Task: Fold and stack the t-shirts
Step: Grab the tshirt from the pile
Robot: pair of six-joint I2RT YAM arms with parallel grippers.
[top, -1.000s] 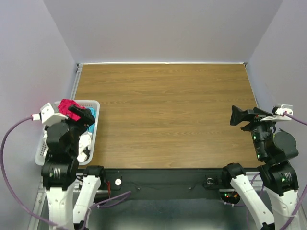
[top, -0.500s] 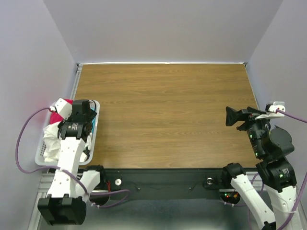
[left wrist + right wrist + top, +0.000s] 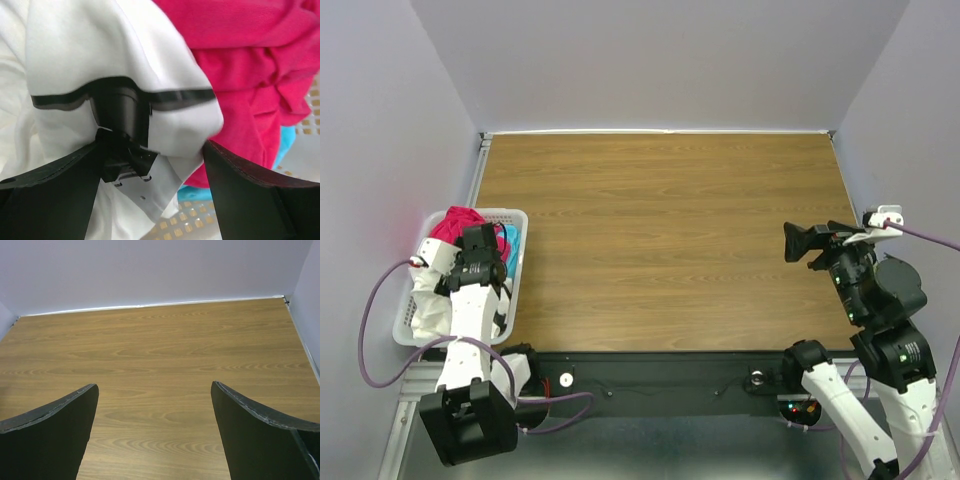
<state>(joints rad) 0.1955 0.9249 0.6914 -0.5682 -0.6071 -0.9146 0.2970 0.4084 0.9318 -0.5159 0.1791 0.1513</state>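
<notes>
1. Widely spread left gripper (image 3: 152, 150), low inside the basket (image 3: 310, 125), with a fold of the white shirt (image 3: 115, 45) in the gap, not clamped.
2. Just to the right of that fold, the bunched pink shirt (image 3: 240, 60); below it, a small piece of the cyan shirt (image 3: 282, 142), near the basket wall.
3. Also widely spread, the right gripper (image 3: 154, 385), holding nothing, above the wooden surface (image 3: 150, 330), well apart from the basket.

The top camera is looking down over the table (image 3: 670, 230); the right wrist is sharing it from well up, and the left is nosing close into the basket (image 3: 519, 240).
</notes>
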